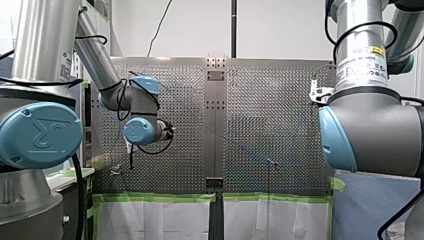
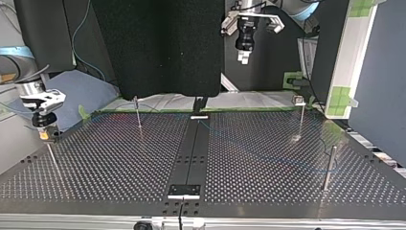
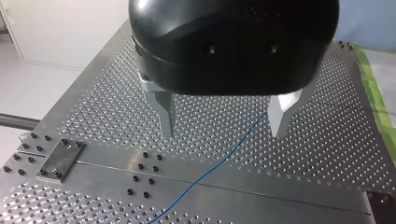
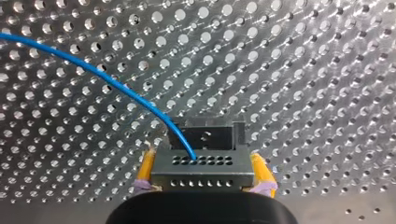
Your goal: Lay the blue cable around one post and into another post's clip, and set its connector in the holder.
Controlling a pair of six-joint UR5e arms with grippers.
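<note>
Silver arms (image 1: 375, 125) carry light-blue joint caps (image 1: 37, 135) and black cables (image 1: 78, 200).

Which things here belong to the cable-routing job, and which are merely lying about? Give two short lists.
Job: blue cable; its connector, held in my right gripper; bare post; clip-topped post; my left gripper, open over the cable.
Lying about: green tape; black panel.

I look over a perforated table (image 2: 110, 158) split by a plain centre strip (image 2: 191, 148), with a small bolted plate (image 2: 184, 190) at the top view's 6 o'clock. There a black panel (image 2: 158, 48) stands at 12 o'clock and a blue-grey cloth (image 2: 81, 91) lies at 10 o'clock. In the front view, green tape (image 1: 160, 197) edges the table at 6 o'clock, above a white sheet (image 1: 150, 220).
</note>
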